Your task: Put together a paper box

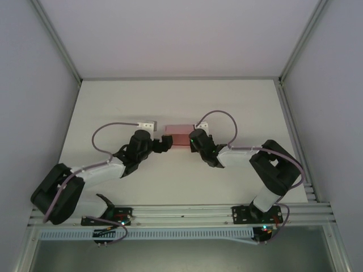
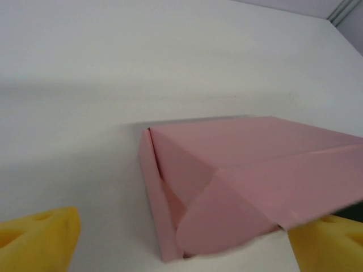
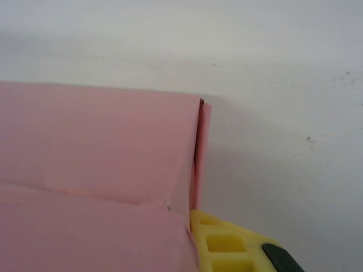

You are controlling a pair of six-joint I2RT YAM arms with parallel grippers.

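Note:
The pink paper box (image 1: 178, 135) lies on the white table (image 1: 113, 102) between my two grippers. My left gripper (image 1: 166, 141) is at its left end, open. In the left wrist view its yellow fingers (image 2: 39, 238) stand wide apart on either side of the box's (image 2: 255, 147) open end, where a rounded flap (image 2: 227, 221) hangs loose. My right gripper (image 1: 194, 139) is at the box's right end. In the right wrist view one yellow finger (image 3: 227, 243) presses against the thin end flap (image 3: 202, 158) of the box (image 3: 96, 141); the pink card hides the other finger.
Grey enclosure walls rise at the left (image 1: 28, 85), right (image 1: 334, 85) and back. An aluminium rail (image 1: 181, 212) runs along the near edge, holding both arm bases. A slim rail (image 1: 295, 147) borders the table's right side.

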